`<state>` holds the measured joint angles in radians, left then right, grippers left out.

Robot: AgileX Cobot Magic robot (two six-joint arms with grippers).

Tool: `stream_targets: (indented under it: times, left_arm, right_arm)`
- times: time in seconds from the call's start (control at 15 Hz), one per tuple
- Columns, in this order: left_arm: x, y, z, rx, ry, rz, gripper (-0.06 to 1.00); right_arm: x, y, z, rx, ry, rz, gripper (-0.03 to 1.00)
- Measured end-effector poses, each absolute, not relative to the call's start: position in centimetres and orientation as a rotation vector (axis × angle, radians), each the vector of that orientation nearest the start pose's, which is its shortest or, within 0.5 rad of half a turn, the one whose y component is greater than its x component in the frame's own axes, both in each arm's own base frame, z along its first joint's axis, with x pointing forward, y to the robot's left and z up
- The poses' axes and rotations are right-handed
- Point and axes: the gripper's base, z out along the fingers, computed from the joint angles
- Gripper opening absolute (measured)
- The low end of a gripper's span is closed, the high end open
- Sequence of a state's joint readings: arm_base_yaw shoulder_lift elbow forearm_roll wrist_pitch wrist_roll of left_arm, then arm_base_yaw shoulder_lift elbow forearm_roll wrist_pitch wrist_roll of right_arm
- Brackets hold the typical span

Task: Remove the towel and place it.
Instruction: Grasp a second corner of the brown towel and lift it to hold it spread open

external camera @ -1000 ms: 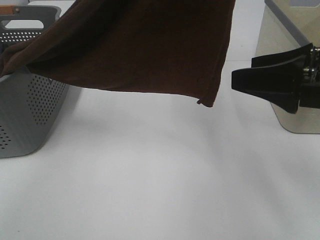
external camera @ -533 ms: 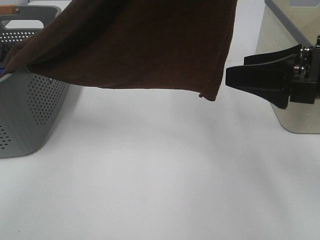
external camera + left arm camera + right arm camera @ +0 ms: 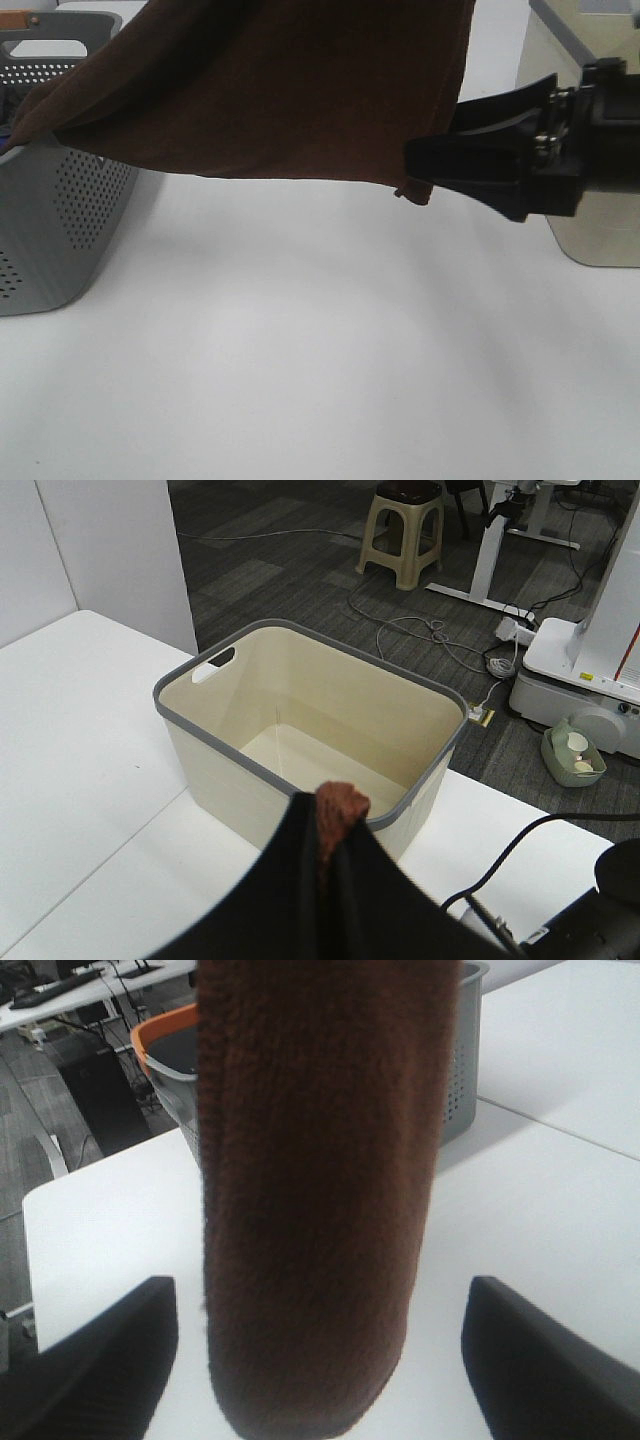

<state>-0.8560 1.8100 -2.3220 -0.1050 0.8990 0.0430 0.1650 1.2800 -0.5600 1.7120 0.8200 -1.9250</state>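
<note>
Hanging towel point(image 3: 315, 1180) lies between right tool's point(image 3: 318, 1360) spread fingers point(image 3: 90, 1360).

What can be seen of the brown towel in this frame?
The towel is dark brown, with a soft terry-like pile and a stitched hem along its lower edge. It hangs spread in the air above the white table, a bunched bit pinched in the left gripper's shut jaws. In the high view its left end seems to rest on the rim of the grey perforated basket. Its right edge hangs between the right gripper's open jaws, unclamped.
</note>
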Motion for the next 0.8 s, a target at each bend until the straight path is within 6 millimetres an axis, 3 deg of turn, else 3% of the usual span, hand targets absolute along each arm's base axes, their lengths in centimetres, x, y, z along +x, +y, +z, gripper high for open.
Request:
stream_targets:
  times: [0.27,0.67,0.8]
  left_arm:
    - [24.8,-29.7,52.0,0.833,1.737,-0.673,0.0]
    - [25.0,-29.6,52.0,0.831,1.728,-0.634,0.0]
    - [25.1,-29.5,52.0,0.83,1.723,-0.617,0.0]
  right_arm:
    - [22.2,11.5,24.3,-0.805,1.876,0.706,0.69]
    - [22.9,11.7,23.7,-0.797,1.904,0.707,0.08]
    - [23.0,11.7,23.8,-0.775,1.915,0.712,0.0]
